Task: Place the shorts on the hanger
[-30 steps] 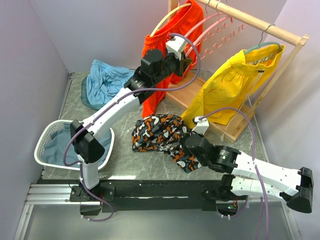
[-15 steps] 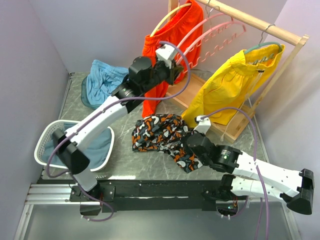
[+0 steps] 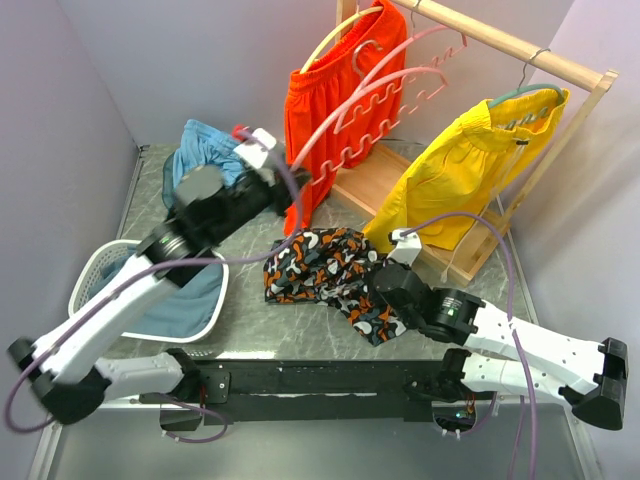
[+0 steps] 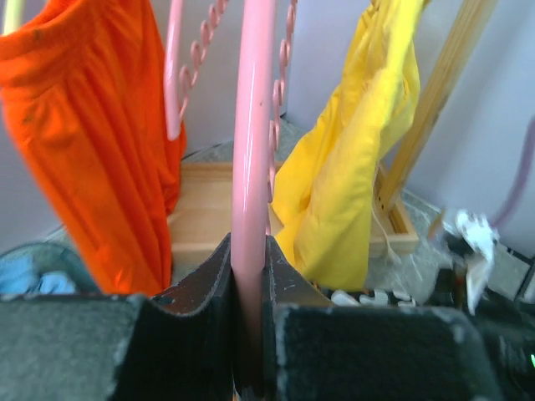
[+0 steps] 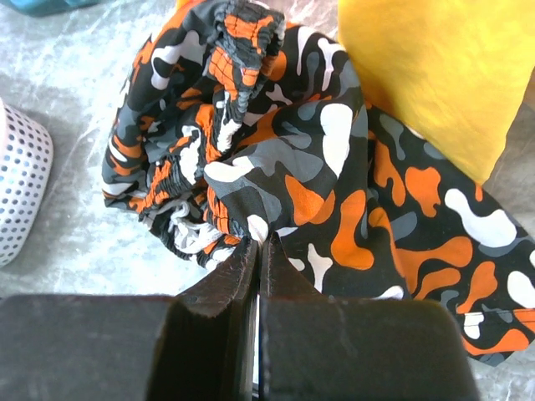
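The camouflage shorts [image 3: 315, 262] lie crumpled on the grey table in front of the rack; the right wrist view shows them [image 5: 334, 150] close up. My right gripper [image 3: 377, 285] is shut on their right-hand edge, the jaws [image 5: 259, 242] pinching the fabric. My left gripper [image 3: 288, 195] is shut on a pink hanger [image 3: 400, 76] and holds it off the rail, slanting up toward the rack. In the left wrist view the pink bar [image 4: 252, 125] stands clamped between the jaws [image 4: 249, 251]. A second pink hanger [image 3: 420, 40] still hangs on the rail.
A wooden rack [image 3: 510, 45] at the back holds orange shorts [image 3: 330, 110] on a cream hanger and yellow shorts [image 3: 470, 170] on a teal hanger. A blue garment [image 3: 205, 160] lies at back left. A white basket [image 3: 95, 290] with blue cloth stands at left.
My left arm has pulled back to the left and toward me, bringing the pink hanger away from the rail. The right gripper has stayed on the shorts.
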{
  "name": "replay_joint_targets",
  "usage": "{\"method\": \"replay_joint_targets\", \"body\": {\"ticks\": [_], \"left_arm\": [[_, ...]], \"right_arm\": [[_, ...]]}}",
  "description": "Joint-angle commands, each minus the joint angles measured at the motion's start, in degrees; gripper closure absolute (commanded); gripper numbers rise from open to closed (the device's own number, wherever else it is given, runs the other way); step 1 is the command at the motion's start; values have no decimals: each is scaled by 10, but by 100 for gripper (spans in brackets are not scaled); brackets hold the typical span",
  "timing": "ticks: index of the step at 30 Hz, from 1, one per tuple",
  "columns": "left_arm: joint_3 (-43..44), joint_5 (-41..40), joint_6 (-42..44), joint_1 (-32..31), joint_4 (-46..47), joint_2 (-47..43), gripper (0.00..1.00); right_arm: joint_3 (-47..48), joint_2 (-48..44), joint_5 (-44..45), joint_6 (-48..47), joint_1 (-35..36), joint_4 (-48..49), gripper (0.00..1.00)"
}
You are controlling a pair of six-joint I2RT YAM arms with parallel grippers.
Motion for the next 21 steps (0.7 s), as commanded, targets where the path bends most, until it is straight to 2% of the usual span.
{"method": "replay_joint_targets", "body": {"ticks": [1,5,9,16,21], "left_arm": [[-39,-45,-14,-5,-72,-110,99],[-51,-50,-19,-5,-228,-197,99],[-64,-42,-55,-5,-318,-276,99],[-53,7,-93,-5,-414,-328,99],[-68,48,-100,-5,-444,-360,99]], "right_arm": [[42,-7,22,-20,-9,-6,100],[48,-5,26,-26,-11,-18,100],[55,-3,36,-19,-16,-33,100],[77,20,73,1,-45,-97,100],[70,11,69,18,-108,-134,100]]}}
